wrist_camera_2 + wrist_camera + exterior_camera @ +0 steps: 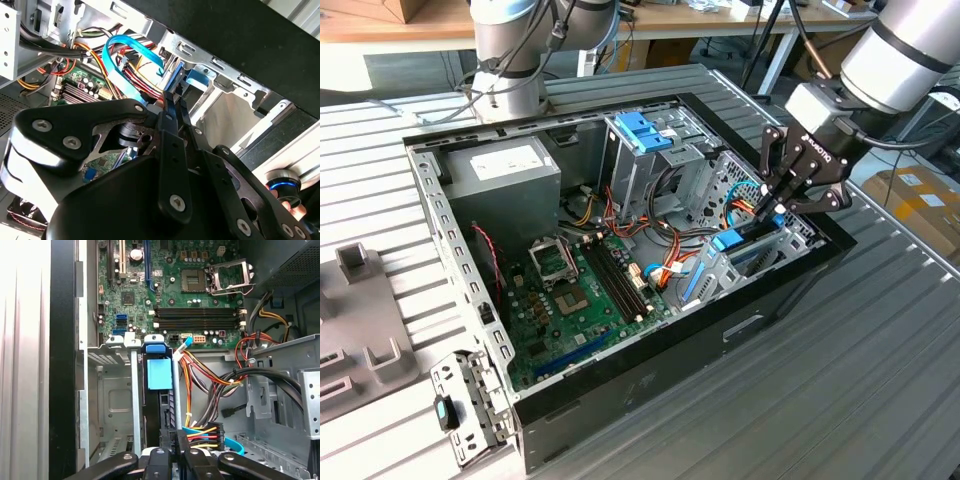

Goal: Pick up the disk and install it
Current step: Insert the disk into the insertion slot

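The disk (pixel 748 248) stands on edge in the metal bay at the corner of the open computer case (pixel 650 365) on the exterior view's right. Its blue plastic rail (pixel 160 373) shows in the first wrist view, and a blue rail end (pixel 198 78) in the second wrist view. My gripper (pixel 776 212) hangs just above the disk's upper end. The fingertips (pixel 173 100) are nearly closed at the disk's blue rail, with its thin edge seemingly between them. In the first wrist view my gripper (pixel 176 439) sits at the near end of the disk's dark edge.
Bundles of orange, red and blue cables (pixel 205 390) run beside the bay. A tall cage with a blue top (pixel 645 135), a grey power supply box (pixel 505 172) and the motherboard (pixel 582 292) fill the case. Another arm's base (pixel 510 75) and a grey fixture (pixel 360 320) stand outside.
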Robot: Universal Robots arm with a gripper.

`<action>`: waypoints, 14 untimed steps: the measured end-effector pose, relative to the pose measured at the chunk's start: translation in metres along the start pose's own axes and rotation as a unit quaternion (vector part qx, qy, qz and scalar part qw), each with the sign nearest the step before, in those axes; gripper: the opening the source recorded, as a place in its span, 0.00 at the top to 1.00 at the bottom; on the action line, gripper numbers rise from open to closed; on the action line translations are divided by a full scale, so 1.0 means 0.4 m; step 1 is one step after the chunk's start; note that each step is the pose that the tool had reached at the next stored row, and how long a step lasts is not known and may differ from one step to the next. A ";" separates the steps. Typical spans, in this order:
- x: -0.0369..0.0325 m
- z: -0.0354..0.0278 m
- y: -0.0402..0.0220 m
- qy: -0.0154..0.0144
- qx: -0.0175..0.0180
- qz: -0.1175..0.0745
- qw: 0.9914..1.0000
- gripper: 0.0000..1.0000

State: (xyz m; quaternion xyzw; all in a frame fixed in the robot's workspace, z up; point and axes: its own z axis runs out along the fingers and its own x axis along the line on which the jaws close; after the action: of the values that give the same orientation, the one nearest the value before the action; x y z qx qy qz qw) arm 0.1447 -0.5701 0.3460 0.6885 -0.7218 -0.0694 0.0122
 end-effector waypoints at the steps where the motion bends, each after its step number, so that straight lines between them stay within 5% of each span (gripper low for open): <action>1: 0.000 0.000 0.000 0.000 0.000 0.000 1.000 0.84; 14: 0.005 0.003 0.008 -0.002 0.000 0.003 1.000 0.84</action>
State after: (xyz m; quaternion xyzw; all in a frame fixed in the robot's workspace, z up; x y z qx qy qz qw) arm 0.1411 -0.5719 0.3452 0.6861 -0.7240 -0.0705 0.0110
